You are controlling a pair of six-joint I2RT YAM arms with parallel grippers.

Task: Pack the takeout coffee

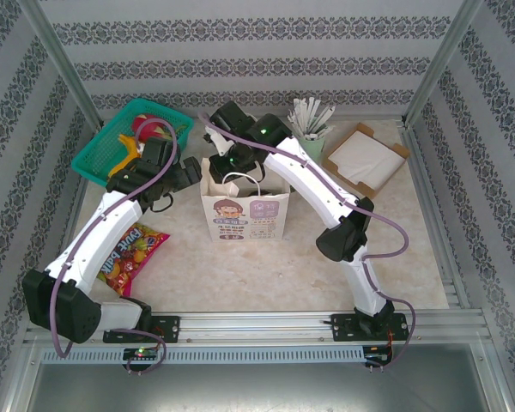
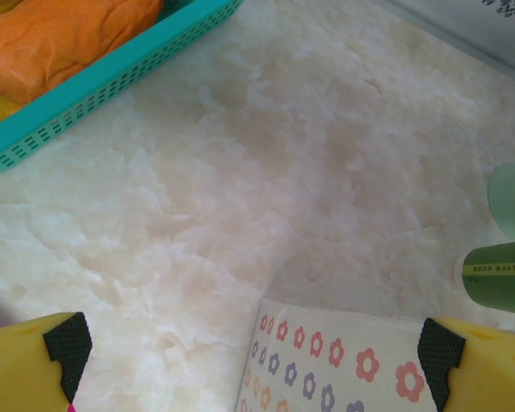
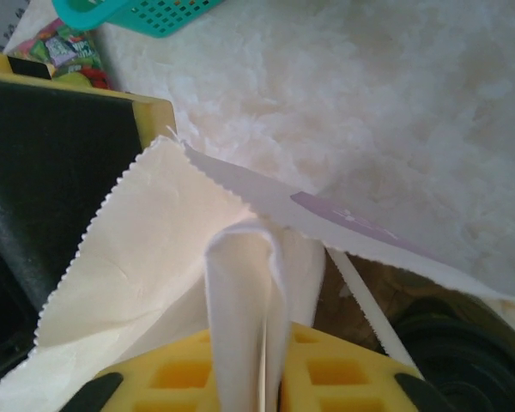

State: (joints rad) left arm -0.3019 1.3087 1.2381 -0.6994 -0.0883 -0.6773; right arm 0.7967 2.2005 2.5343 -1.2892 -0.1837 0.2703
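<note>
Tabletop [image 1: 266, 266] from above: the paper bag [image 1: 245, 215] stands upright in the middle, with bare marble in front of it and to its right. The right gripper [image 1: 226, 163] is at the bag's mouth. The left gripper [image 1: 184, 172] sits just left of the bag, between it and the teal basket [image 1: 99, 154] at the far-left edge. A candy packet [image 1: 133, 253] lies under the left arm. A cup of stirrers [image 1: 313, 137] and a brown tray [image 1: 386, 172] stand by the far-right edge. From the left wrist, the left gripper [image 2: 253, 348] is wide open and holds nothing, its fingers [image 2: 64, 343] spread over bare marble. The basket's wall [image 2: 112, 81] crosses the upper-left corner, the bag's flowered side [image 2: 326, 360] lies below, and a green cup [image 2: 498, 275] is at the right edge. From the right wrist, the right gripper [image 3: 245, 378] is opening around a fold of the bag's white paper at the serrated rim [image 3: 112, 193]. The takeout coffee [image 3: 459, 360] sits inside the bag, its black lid showing just below the rim at the lower right. Open marble stretches beyond.
</note>
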